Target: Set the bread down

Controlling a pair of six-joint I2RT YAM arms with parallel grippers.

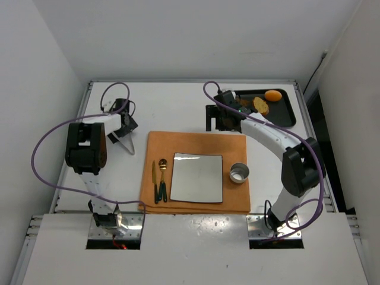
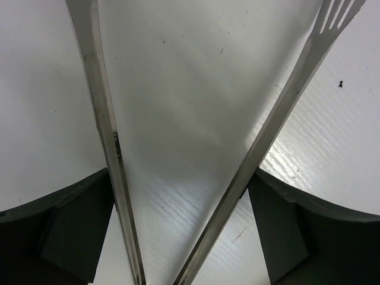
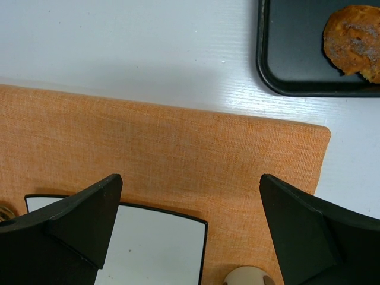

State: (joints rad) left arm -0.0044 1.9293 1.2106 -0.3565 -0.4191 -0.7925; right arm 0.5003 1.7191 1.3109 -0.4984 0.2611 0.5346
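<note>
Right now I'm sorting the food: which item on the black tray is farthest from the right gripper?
The round orange fruit, by the black rectangular tray's far rim; the tan oval toasted slice lies nearer the right gripper.

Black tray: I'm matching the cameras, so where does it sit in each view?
Top external: black tray in the upper right.
Left wrist: not in it, only tongs.
Right wrist: black tray in the upper right corner, cut off.
Shared landmark: orange placemat, top external and right wrist only.
</note>
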